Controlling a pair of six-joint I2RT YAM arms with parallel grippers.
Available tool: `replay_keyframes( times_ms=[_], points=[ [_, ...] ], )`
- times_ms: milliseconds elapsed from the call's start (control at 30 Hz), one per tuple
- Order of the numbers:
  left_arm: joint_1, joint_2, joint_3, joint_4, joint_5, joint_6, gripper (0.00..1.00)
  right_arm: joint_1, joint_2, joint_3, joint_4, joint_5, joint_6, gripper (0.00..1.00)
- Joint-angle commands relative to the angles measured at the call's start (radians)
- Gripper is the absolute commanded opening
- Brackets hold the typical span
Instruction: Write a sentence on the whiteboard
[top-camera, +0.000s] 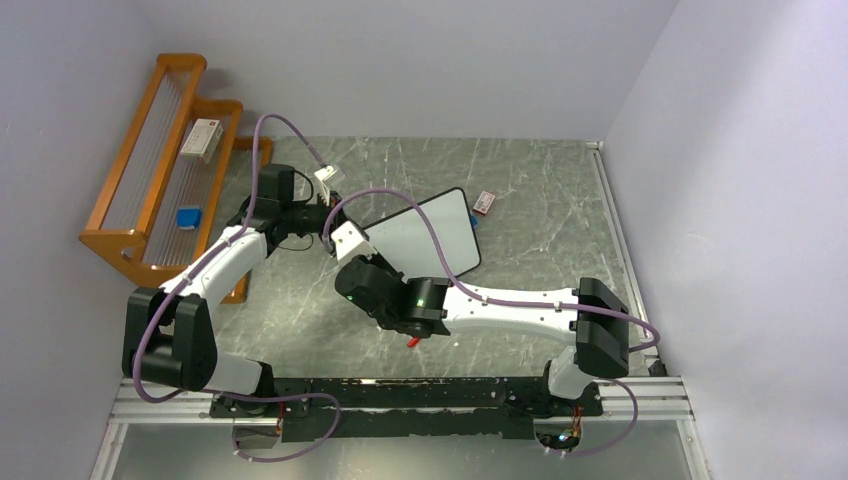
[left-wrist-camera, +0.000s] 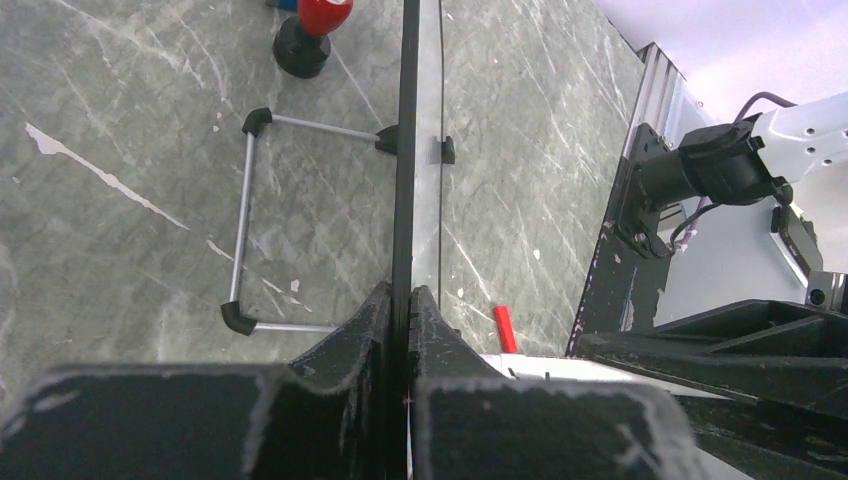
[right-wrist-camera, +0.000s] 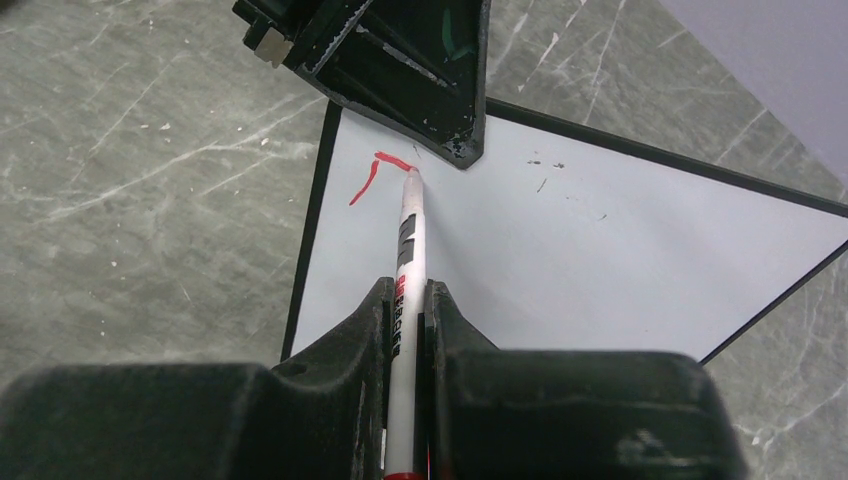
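The whiteboard (top-camera: 435, 235) stands tilted on the table's middle, its white face (right-wrist-camera: 600, 260) framed in thin black. My left gripper (left-wrist-camera: 409, 300) is shut on the board's edge (left-wrist-camera: 407, 150), seen edge-on, and it shows at the board's upper left corner (right-wrist-camera: 420, 70). My right gripper (right-wrist-camera: 408, 300) is shut on a white marker (right-wrist-camera: 409, 230). The marker's tip touches the board's face at the end of a short red stroke (right-wrist-camera: 368, 178). From above, the left gripper (top-camera: 322, 218) and the right gripper (top-camera: 365, 265) meet at the board's left end.
A wire stand (left-wrist-camera: 245, 230) props the board from behind. A red cap (top-camera: 413, 342) lies under the right forearm. A small red-and-white item (top-camera: 485, 202) lies past the board's far corner. An orange rack (top-camera: 150, 190) holding a box (top-camera: 202, 140) stands at left.
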Motion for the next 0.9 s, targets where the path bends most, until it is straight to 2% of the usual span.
replay_keyframes(
  times_ms=[0,867],
  points=[
    [-0.027,0.032,-0.016,-0.053,-0.034,0.041,0.05,-0.015,-0.017,-0.026,-0.029,0.015,0.03,0.0],
    [-0.027,0.038,-0.014,-0.056,-0.034,0.044,0.05,-0.015,-0.038,-0.057,-0.048,-0.001,0.06,0.0]
  ],
)
